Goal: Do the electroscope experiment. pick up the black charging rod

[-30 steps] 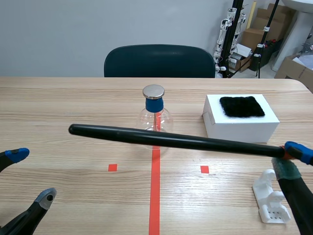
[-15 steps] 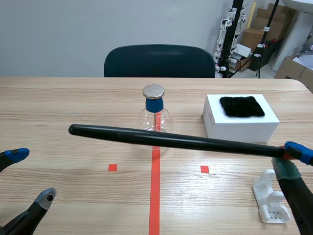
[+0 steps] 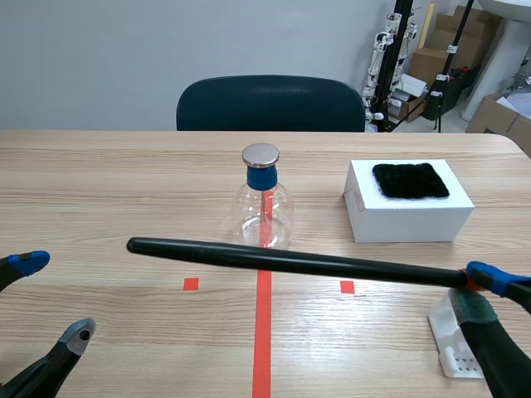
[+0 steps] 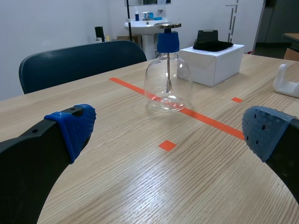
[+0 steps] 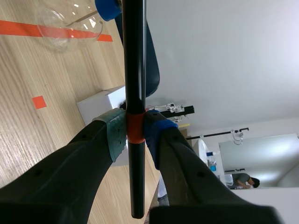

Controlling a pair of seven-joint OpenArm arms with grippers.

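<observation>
Scene view: the black charging rod (image 3: 290, 261) hangs across the front of the electroscope flask (image 3: 262, 207), its end pinched by the right gripper (image 3: 479, 286). A white box (image 3: 406, 217) stands right of the flask. Left wrist view: the left gripper (image 4: 169, 130) is spread, with the flask ahead. Right wrist view: the rod overlaps the flask.

R pincer (image 3: 475, 287) grips black rod (image 3: 290, 261), horiz., off table (image 3: 99, 182).

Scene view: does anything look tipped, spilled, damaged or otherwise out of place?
Nothing stands out. The flask stands upright, the black cloth lies flat on the white box, and nothing is spilled. The black rod is off the table only because the right hand grips it near one end.
</observation>
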